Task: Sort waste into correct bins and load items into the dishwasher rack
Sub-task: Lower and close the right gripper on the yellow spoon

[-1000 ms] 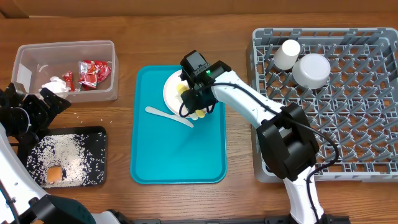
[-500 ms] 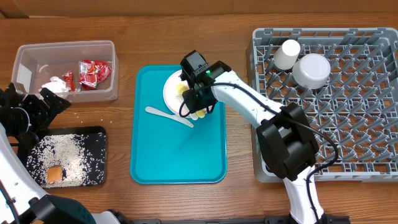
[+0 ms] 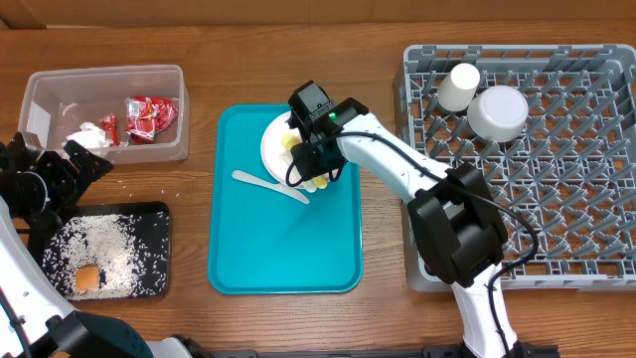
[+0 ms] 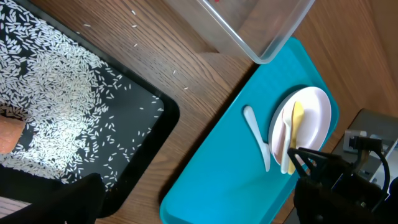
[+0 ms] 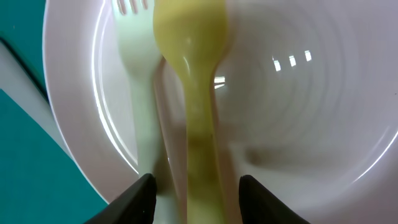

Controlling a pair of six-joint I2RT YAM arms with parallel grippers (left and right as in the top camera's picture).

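My right gripper (image 3: 316,171) is low over the round white plate (image 3: 276,147) on the teal tray. In the right wrist view its gripper (image 5: 196,186) is part open around the bundled cutlery handles: a yellow spoon (image 5: 189,43), a white fork (image 5: 134,37) and a pale piece between them. A loose white utensil (image 3: 268,185) lies on the tray beside the plate. My left gripper (image 3: 87,164) stands open and empty between the clear tub (image 3: 50,99) and the black tray (image 3: 156,214). The dishwasher rack (image 3: 556,209) holds a white cup (image 3: 460,86) and a white bowl (image 3: 497,111).
The clear tub holds red wrappers (image 3: 149,114) and a crumpled napkin (image 3: 89,134). Rice (image 3: 104,249) and an orange cube (image 3: 87,278) lie in the black tray. The teal tray (image 3: 283,249) is bare at its near half. Bare wood lies between the tray and the rack.
The right gripper's jaws have drawn in around the cutlery handles. Neither arm has shifted, and nothing on the table has moved.
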